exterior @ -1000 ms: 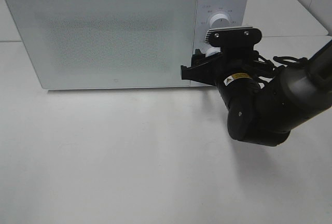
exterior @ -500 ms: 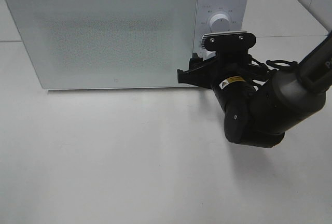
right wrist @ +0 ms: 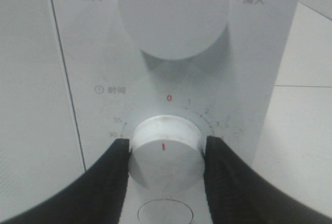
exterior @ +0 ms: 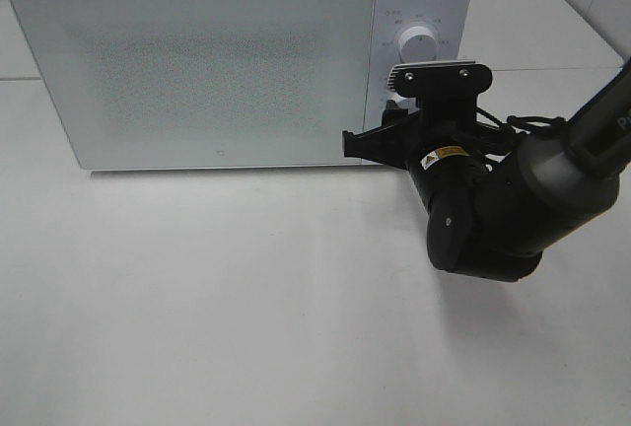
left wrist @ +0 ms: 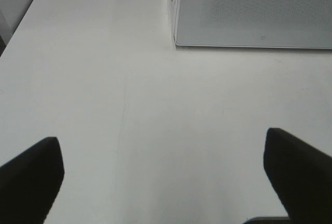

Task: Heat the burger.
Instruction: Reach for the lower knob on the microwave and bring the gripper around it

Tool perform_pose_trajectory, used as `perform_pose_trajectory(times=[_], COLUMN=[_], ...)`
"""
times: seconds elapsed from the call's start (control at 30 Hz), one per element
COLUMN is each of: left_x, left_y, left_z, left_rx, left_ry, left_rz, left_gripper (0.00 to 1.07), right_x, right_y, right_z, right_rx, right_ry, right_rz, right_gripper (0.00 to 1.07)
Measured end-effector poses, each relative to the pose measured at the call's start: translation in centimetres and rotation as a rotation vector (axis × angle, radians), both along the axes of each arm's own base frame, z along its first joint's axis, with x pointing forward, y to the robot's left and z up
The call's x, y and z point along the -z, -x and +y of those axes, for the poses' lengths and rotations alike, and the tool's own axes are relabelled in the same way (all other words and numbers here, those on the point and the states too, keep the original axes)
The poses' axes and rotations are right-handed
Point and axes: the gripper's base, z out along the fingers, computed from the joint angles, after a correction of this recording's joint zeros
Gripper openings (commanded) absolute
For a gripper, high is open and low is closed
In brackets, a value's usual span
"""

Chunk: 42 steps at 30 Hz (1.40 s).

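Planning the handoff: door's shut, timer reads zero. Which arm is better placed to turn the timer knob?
Right. The right fingers sit on both sides of the timer knob; the left fingers hang open over the table.

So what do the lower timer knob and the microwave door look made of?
Round white lower timer knob: likely matte moulded plastic, faintly smudged. Flat pale-grey microwave door: probably glass or glossy plastic, smooth with a fine dotted screen.
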Motion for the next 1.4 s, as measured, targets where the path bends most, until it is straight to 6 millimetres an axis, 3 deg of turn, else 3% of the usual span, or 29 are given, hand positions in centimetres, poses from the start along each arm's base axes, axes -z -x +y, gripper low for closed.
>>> perform_pose_trajectory(times=[0.17,0.67,1.17,1.4], left_x=[0.00,0.00,0.00,0.00], left_y=[0.00,0.00,0.00,0.00], left_z=[0.00,0.00,0.00,0.00], left_rx=[0.000,0.000,0.000,0.000], left_ry=[0.000,0.000,0.000,0.000], left_rz=[0.000,0.000,0.000,0.000], left_gripper=[1.00,1.00,1.00,1.00], right_x=[0.00,0.00,-0.01,-0.02], right_y=[0.00,0.00,-0.02,-0.05], right_z=[0.00,0.00,0.03,-0.02], right_rx=[0.000,0.006,0.057,0.099], right_ry=[0.000,-0.033,-0.365,-0.604], right_rz=[0.000,0.001,0.011,0.018], right_gripper=[0.12,0.14,0.15,0.15])
